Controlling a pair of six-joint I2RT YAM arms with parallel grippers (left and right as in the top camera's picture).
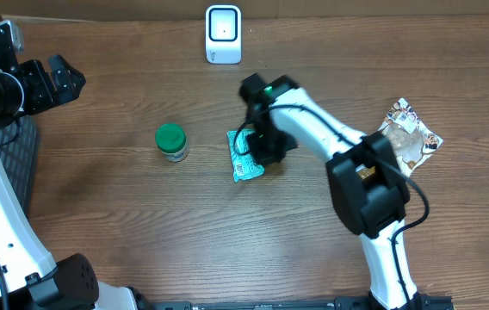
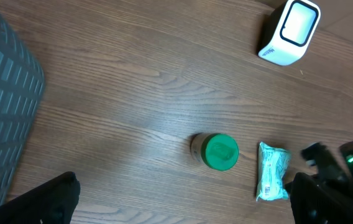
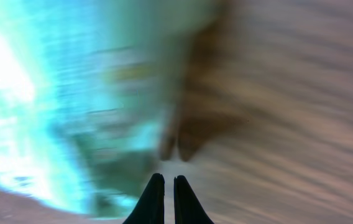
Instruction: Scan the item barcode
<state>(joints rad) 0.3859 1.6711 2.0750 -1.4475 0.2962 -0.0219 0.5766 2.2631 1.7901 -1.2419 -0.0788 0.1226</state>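
Note:
The item, a teal plastic packet [image 1: 240, 164], lies flat at the middle of the wooden table; a small barcode label shows at its lower end in the left wrist view [image 2: 271, 174]. My right gripper [image 1: 267, 151] is down over the packet's right side. In the blurred right wrist view its fingertips [image 3: 165, 179] are pressed together at the edge of the packet [image 3: 52, 112]. The white scanner [image 1: 223, 34] [image 2: 290, 31] stands upright at the back. My left gripper [image 1: 59, 79] [image 2: 179, 208] hangs wide open at the far left, holding nothing.
A green-lidded jar [image 1: 171, 142] [image 2: 219, 151] stands left of the packet. A crumpled patterned snack bag [image 1: 411, 138] lies at the right. A dark mesh basket [image 1: 16, 164] [image 2: 2, 112] sits at the left table edge.

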